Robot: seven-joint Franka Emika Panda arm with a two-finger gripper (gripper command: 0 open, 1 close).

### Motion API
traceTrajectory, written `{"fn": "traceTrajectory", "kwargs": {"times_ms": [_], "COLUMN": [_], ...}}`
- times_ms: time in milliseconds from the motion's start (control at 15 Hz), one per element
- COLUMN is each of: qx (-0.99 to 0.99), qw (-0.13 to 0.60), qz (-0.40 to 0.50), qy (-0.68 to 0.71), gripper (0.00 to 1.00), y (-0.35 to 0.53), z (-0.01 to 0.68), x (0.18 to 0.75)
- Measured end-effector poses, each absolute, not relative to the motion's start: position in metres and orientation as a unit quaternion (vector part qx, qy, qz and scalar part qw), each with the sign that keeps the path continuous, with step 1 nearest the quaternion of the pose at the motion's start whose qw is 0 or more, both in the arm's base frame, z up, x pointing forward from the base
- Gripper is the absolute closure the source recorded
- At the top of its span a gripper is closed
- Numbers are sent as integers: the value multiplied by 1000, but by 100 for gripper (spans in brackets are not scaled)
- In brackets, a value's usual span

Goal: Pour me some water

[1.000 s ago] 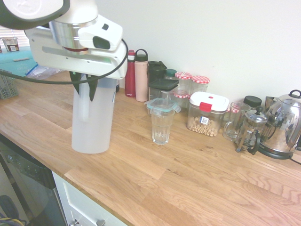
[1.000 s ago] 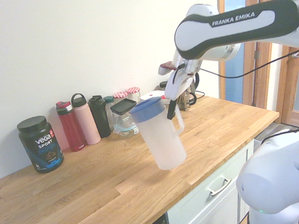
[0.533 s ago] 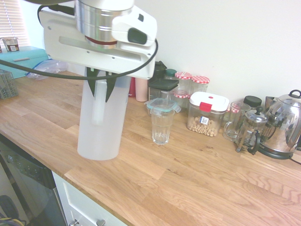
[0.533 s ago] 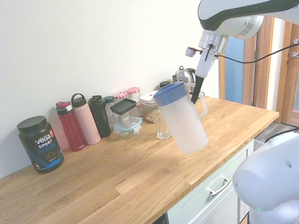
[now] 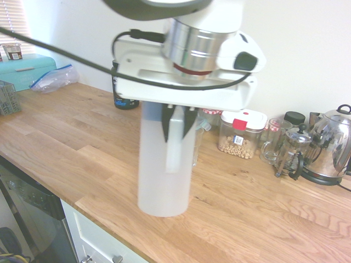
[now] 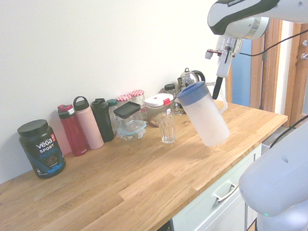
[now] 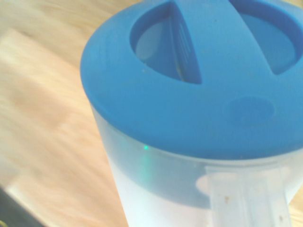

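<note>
Fingers (image 5: 169, 129) clamping the tall frosted-white plastic jug's (image 6: 207, 119) handle, I'm judging it top-heavy, sloshing, glass (image 6: 167, 128) at nine o'clock.

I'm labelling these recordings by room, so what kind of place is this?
Most likely a home kitchen: a long wooden countertop over drawers, a steel kettle and French press by the wall, and food storage jars lined up behind.
</note>
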State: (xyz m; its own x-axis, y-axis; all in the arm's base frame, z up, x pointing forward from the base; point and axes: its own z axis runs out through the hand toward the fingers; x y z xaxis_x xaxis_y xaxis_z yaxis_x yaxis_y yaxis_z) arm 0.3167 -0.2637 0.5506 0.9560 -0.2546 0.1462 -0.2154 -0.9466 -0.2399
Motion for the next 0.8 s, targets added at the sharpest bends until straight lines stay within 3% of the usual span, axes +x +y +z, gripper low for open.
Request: {"fn": "traceTrajectory", "kwargs": {"times_ms": [467, 800], "qx": [-990, -996], "qw": [62, 7], "qz": [-61, -49], "qy": [111, 69], "gripper": [100, 100], "y": [-293, -285], "z": [537, 551], "x": [390, 406]}}
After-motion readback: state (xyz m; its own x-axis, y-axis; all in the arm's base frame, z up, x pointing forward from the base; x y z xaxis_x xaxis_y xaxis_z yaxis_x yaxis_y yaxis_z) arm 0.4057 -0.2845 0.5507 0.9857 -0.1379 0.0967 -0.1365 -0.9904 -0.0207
